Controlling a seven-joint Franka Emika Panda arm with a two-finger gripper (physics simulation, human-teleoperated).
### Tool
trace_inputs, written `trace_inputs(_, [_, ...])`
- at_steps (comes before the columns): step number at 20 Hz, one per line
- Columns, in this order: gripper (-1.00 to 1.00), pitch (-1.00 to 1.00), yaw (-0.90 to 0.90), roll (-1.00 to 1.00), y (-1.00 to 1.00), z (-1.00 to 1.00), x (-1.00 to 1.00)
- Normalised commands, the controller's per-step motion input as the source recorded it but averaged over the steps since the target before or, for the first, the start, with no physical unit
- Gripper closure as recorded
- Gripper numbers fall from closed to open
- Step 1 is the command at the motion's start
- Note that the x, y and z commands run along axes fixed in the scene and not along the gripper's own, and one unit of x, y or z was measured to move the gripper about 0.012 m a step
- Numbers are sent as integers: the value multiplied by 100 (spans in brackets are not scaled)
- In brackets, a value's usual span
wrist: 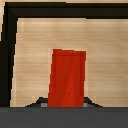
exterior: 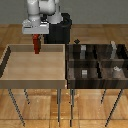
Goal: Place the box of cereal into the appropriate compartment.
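The box of cereal (exterior: 36,46) is a tall, narrow red box, upright at the back of the light wooden tray (exterior: 30,75) on the exterior view's left. My gripper (exterior: 36,40) comes down on it from above and is shut on its upper part. In the wrist view the box of cereal (wrist: 67,77) fills the middle, its near end sitting between my dark fingertips (wrist: 37,103), with the gripper (wrist: 65,102) closed around it. Whether the box's lower end touches the tray floor cannot be told.
A dark bin (exterior: 70,75) split into several compartments stands on the exterior view's right, next to the tray. Small grey blocks (exterior: 84,73) sit in some of them. The tray's raised rim (wrist: 10,55) frames the wooden floor in the wrist view.
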Motion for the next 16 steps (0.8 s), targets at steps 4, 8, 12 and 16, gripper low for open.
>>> trace_inputs(4, [100,0,0,0,25,25,0])
trace_inputs(8, [100,0,0,0,100,0,0])
trace_inputs(12, [100,0,0,0,100,0,0])
trace_inputs(16, [100,0,0,0,100,0,0])
